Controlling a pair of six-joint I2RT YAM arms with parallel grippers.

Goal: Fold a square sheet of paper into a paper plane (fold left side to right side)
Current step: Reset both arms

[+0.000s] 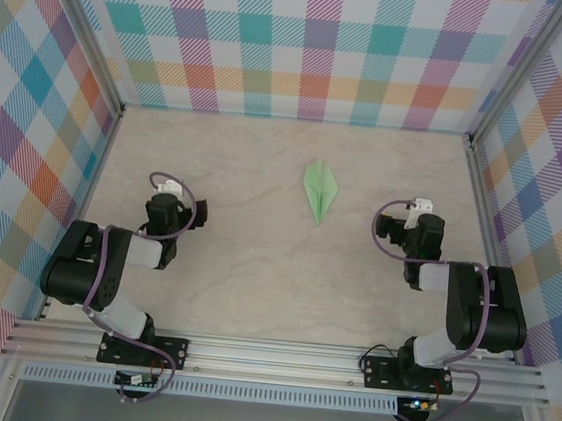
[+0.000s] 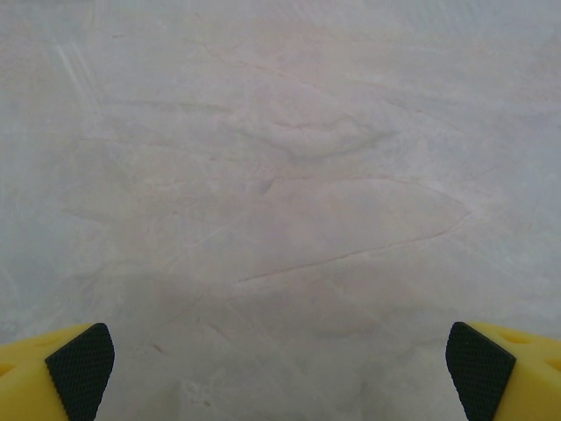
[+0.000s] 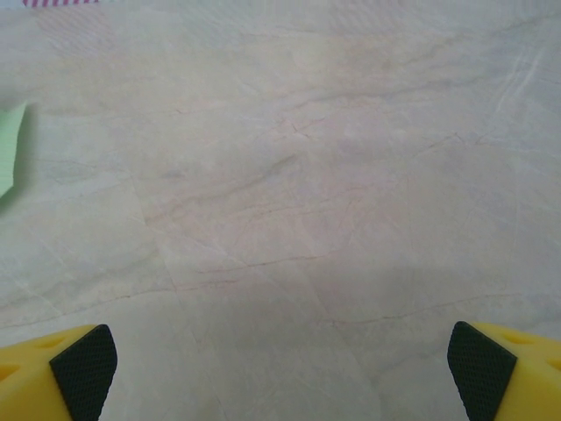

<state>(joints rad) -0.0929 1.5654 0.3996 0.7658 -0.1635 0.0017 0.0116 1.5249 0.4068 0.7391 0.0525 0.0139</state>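
The paper plane [image 1: 320, 190], a narrow pale green dart with creased layers, lies flat on the marble table between the two arms, its tip toward the near edge. A corner of the same paper plane [image 3: 10, 145] shows at the left edge of the right wrist view. My left gripper [image 1: 167, 186] sits well to the plane's left, open, its yellow fingers [image 2: 79, 368] wide apart over bare table. My right gripper [image 1: 422, 205] sits to the plane's right, open too, with nothing between its fingers [image 3: 83, 368].
Plaid walls and aluminium posts [image 1: 477, 161] close in the table [image 1: 253, 288] on the left, back and right. An aluminium rail [image 1: 275, 361] carrying both arm bases runs along the near edge.
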